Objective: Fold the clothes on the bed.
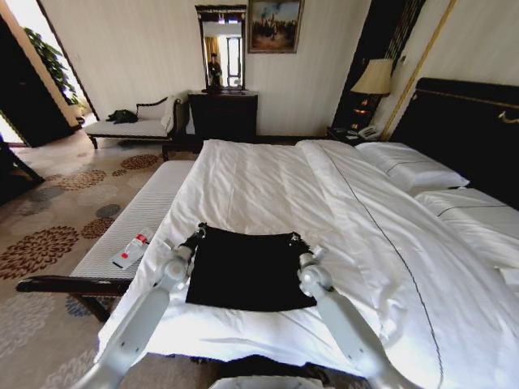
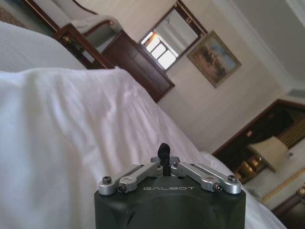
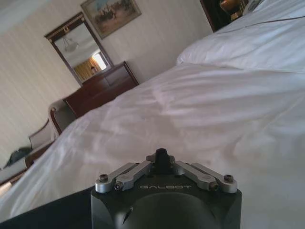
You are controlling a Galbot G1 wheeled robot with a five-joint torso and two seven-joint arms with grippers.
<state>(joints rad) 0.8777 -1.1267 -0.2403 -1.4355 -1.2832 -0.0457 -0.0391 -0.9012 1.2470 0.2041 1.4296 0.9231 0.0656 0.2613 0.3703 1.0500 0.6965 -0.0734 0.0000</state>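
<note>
Black T-shirt is held up in a rough rectangle over the near end of the bed, above the white duvet. Left claw sits at the shirt's far left corner, right claw at its far right corner; both look pinched shut on the fabric edge. Bench beside the bed carries a bottle.

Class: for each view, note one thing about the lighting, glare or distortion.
Head view: straight walls bow outward, and the lamp is unlit. Left wrist view: the mirror holds blown-out window glare. Right wrist view: the duvet is bright, with soft shadowed folds.
</note>
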